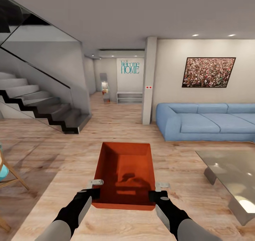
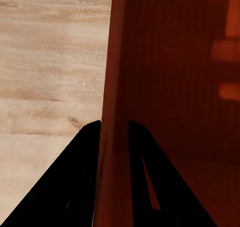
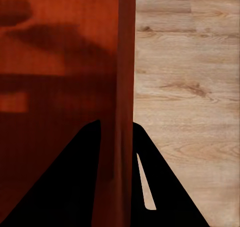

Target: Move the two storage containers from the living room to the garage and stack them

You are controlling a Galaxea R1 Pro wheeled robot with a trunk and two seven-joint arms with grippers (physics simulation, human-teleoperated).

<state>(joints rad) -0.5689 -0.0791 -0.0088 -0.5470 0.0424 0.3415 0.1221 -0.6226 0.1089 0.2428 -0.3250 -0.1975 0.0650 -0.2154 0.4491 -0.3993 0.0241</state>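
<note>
I hold one orange-red storage container (image 1: 125,173) level in front of me, above the living room's light wood-plank floor (image 1: 117,127). It is open at the top and has nothing inside. My left gripper (image 1: 95,190) is shut on the left wall near the container's close end, and my right gripper (image 1: 156,194) is shut on the right wall. In the left wrist view the black fingers (image 2: 85,177) straddle the container's wall (image 2: 112,87). The right wrist view has the same grip on the opposite wall (image 3: 125,62). The garage is out of view.
A blue sofa (image 1: 205,122) stands ahead on the right, with a glass coffee table (image 1: 230,177) closer in. A staircase (image 1: 42,106) rises at the left and a wooden chair (image 1: 7,173) stands at the left edge. Past a column (image 1: 148,81), a hallway (image 1: 109,103) leads straight on.
</note>
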